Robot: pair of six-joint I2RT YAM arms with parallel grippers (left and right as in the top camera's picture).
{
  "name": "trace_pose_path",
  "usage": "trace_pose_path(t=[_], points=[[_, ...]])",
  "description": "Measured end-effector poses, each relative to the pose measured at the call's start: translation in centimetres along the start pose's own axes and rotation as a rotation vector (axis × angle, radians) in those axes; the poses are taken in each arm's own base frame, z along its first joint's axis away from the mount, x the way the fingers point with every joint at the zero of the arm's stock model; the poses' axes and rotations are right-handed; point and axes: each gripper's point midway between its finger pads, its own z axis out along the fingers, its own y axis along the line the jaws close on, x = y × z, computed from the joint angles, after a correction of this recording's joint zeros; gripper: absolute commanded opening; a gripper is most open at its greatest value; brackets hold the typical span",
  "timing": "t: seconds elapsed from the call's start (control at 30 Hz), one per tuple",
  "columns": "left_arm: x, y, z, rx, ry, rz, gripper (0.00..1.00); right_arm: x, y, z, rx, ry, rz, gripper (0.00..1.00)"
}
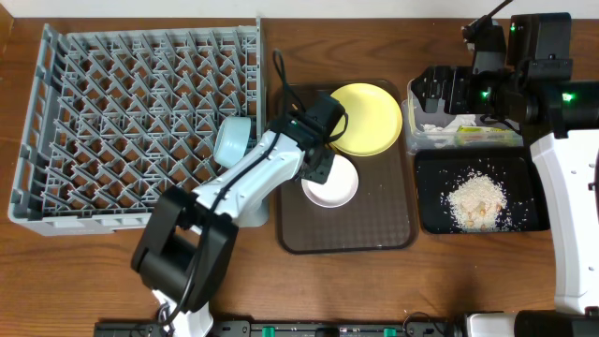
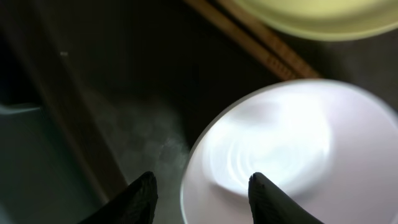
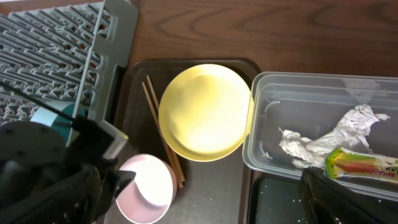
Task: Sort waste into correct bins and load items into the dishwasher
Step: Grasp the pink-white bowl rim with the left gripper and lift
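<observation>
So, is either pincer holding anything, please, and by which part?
Nothing is held: the left pincer straddles the white bowl's rim, jaws apart; the right pincer stands open above the clear tub.

I log white bowl (image 2: 280,155) beneath my left gripper (image 2: 202,183): blurred, edge-cropped; chopsticks (image 2: 261,43) ahead: cut off.
</observation>
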Motion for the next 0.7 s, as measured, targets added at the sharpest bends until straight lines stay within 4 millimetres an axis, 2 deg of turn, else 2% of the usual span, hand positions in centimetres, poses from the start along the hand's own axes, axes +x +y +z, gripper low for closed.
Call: trace_pose_path(t=[0.1, 0.4, 0.7], points=[[0.3, -0.2, 0.4, 0.017, 0.018, 0.033, 0.37, 0.0, 0.0, 0.0, 0.000, 0.000, 0.000, 0.99], [1.6, -1.1, 0.3, 0.189, 0.108, -0.052, 0.38, 0.0, 0.0, 0.0, 0.000, 0.000, 0.000, 0.99], [2.2, -1.4, 0.7, 0.212, 0.151, -0.102, 0.39, 0.0, 0.0, 0.0, 0.000, 0.000, 0.000, 0.99]])
